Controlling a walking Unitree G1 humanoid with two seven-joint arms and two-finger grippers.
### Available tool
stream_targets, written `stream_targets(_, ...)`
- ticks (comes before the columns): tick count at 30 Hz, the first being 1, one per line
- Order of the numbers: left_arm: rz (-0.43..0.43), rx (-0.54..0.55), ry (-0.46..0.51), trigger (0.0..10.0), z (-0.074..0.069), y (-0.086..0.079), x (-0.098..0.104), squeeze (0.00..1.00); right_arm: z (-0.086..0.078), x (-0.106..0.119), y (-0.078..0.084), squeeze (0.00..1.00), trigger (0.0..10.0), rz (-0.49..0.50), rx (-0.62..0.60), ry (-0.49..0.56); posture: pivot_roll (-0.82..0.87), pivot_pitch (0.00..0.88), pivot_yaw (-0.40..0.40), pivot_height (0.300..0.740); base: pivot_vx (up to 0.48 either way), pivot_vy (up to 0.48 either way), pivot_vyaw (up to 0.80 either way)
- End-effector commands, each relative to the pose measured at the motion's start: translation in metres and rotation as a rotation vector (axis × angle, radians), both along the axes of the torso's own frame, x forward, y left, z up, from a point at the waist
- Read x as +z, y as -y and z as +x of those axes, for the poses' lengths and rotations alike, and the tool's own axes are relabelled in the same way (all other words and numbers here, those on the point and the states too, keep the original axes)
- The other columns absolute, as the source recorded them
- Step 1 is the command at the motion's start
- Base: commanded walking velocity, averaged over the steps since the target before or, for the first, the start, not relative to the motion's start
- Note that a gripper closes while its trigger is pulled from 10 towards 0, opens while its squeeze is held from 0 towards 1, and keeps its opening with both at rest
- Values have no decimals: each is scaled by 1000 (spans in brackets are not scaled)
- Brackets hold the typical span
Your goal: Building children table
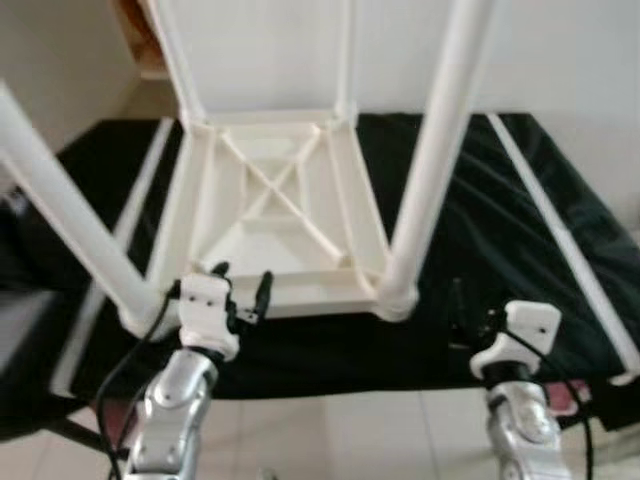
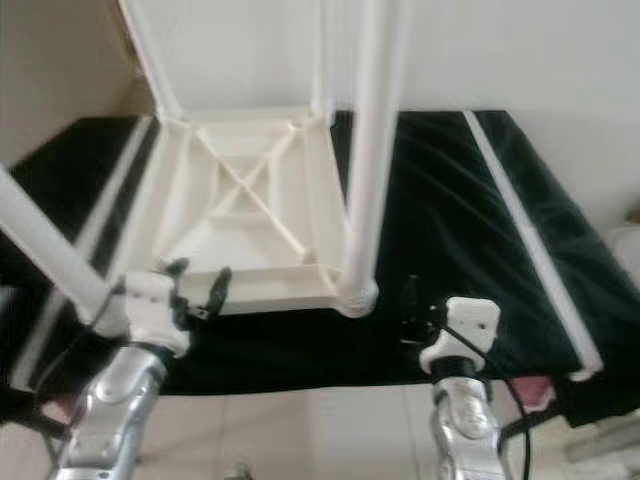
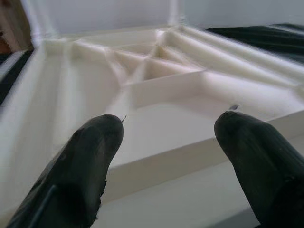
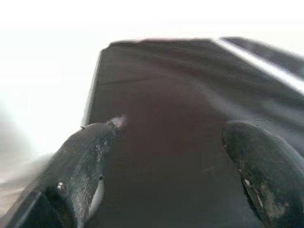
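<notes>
A white plastic children's table [image 1: 270,200] lies upside down on a black cloth [image 1: 480,230], its ribbed underside facing up. Four white legs stand up from its corners; the near right leg [image 1: 435,150] rises from a round socket [image 1: 397,298], and the near left leg [image 1: 70,215] slants off to the left. My left gripper [image 1: 240,285] is open at the tabletop's near edge, its fingers [image 3: 90,147] just over the rim [image 3: 161,156]. To the right of the table, over the black cloth, my right gripper [image 1: 470,310] is open and holds nothing.
A flat white stripe runs along the cloth's right side. Another white stripe runs along the left side. A pale wall stands behind, and light floor tiles [image 1: 340,430] show below the cloth's near edge.
</notes>
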State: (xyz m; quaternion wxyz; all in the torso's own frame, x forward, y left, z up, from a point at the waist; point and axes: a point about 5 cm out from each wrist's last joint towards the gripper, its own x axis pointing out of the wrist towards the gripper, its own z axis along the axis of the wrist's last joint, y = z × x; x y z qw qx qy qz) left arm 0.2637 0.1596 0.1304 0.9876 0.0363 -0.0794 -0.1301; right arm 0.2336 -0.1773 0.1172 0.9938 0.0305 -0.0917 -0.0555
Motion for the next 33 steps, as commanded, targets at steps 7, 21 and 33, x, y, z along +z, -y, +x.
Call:
stream_targets(7, 20, -17, 3, 10000, -1, 0, 1, 0, -6, -8, 1, 0, 10000, 7, -10, -26, -25, 90, 15, 740, 0, 411, 0)
stream_targets(21, 132, -309, 23, 10000, -21, 27, -4, 0, -13, -15, 9, 0, 10000, 5, -34, -46, -24, 99, 14, 740, 0, 0, 0)
stream_targets(33, 206, -435, 46, 10000, -27, 35, -4, 0, -17, -13, 16, 1000, 10000, -36, 9, -38, -18, 104, 12, 740, 0, 0, 0)
